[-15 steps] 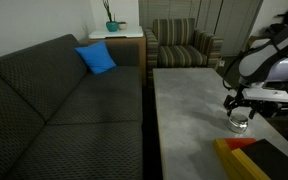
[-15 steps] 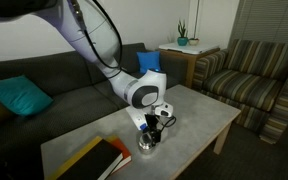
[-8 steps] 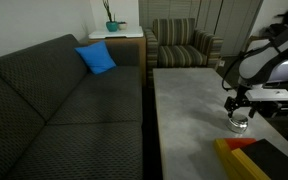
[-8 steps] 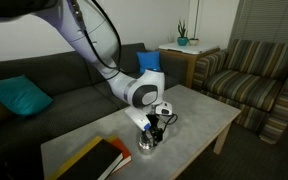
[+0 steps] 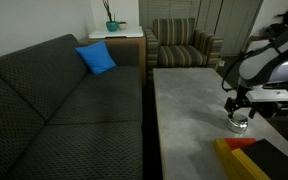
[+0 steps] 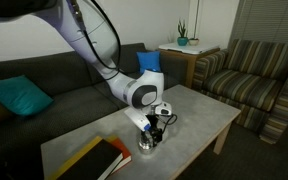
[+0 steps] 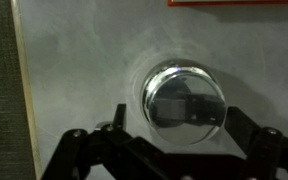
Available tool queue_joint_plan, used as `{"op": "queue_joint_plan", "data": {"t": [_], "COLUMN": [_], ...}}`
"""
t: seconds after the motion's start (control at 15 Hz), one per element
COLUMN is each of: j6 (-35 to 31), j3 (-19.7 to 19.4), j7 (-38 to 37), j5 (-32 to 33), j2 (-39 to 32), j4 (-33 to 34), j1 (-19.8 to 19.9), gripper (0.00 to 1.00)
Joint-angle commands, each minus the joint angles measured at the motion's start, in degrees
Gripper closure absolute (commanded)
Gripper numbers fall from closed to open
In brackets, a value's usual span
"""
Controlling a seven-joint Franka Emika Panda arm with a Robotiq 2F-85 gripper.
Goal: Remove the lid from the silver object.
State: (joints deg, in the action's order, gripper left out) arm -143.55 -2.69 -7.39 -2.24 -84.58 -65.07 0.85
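Note:
The silver object (image 5: 240, 125) is a small round shiny pot on the grey table (image 5: 189, 110); it also shows in an exterior view (image 6: 147, 142). Its domed lid (image 7: 182, 97) sits on it and mirrors the gripper in the wrist view. My gripper (image 7: 179, 125) hangs right over the pot, open, with one finger on each side of the lid and apart from it. The gripper shows just above the pot in both exterior views (image 5: 241, 108) (image 6: 153, 127).
A stack of yellow, red and black books lies near the pot; it also shows in an exterior view (image 6: 89, 160) and at the top of the wrist view (image 7: 234, 2). A dark sofa (image 5: 54, 110) flanks the table. An armchair (image 5: 182, 45) stands beyond.

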Motion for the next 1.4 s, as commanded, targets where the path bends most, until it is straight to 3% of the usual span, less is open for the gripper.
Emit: {"op": "queue_joint_plan", "data": {"t": [0.0,0.07,0.13,0.4,1.33], "j6": [-0.8,-0.8,-0.8,-0.6,-2.6], "j3": [-0.5,-0.5,-0.5,-0.7,-0.7], "j7": [0.4,0.5,0.3,0.3,3.3], "j5": [0.9,0.8,0.8,0.9,1.3], "j2": [0.0,0.0,0.0,0.0,0.5], "j4": [-0.7,-0.7,-0.8,-0.7,1.4], "j1": [-0.4,-0.3,-0.3,-0.5,-1.2], "gripper": [0.00,0.25,0.26,0.55,0.56]}}
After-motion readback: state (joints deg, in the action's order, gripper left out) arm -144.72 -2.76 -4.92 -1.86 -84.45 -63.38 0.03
